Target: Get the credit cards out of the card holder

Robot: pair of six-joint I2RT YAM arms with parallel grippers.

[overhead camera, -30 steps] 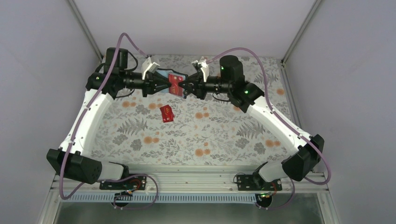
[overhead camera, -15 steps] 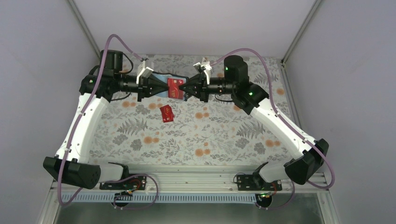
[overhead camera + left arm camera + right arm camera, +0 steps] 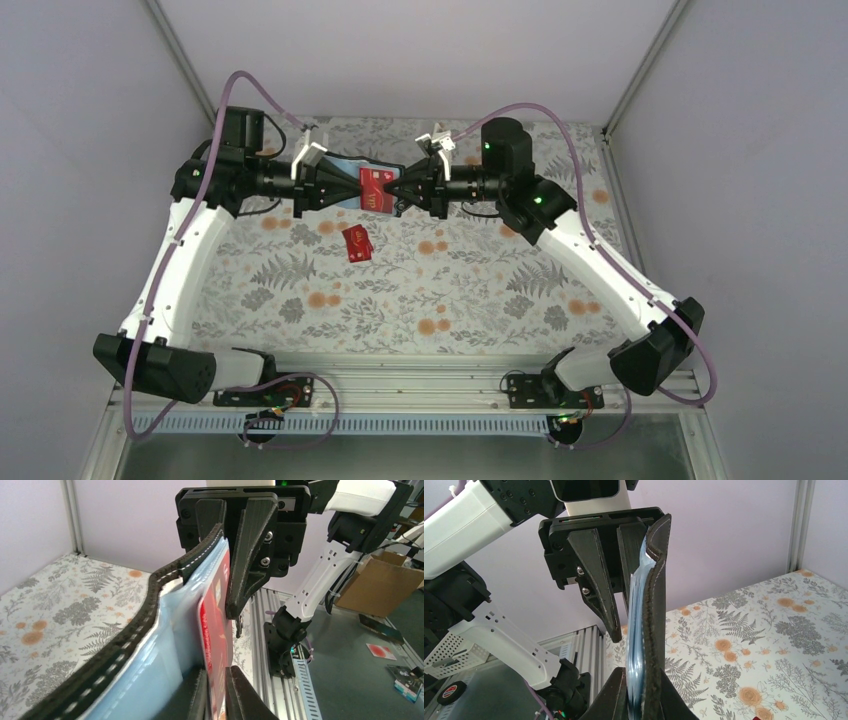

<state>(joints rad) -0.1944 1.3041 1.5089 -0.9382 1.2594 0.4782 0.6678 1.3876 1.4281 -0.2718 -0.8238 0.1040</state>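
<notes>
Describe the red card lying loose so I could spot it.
Start at the floral table, just below where the left gripper and right gripper meet. The loose red card lies flat there on top of another; a third red card is held aloft between them.

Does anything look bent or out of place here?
The card holder, gripped midair by the right gripper, is bowed into a curve while the left gripper pinches a red card in it. Two more red cards lie loose on the table.

The bottom edge of the left wrist view cuts off the card holder (image 3: 145, 605) and the red card (image 3: 215, 610). In the right wrist view the card holder hides this red card. The loose card's (image 3: 357, 243) print is too small to read.
</notes>
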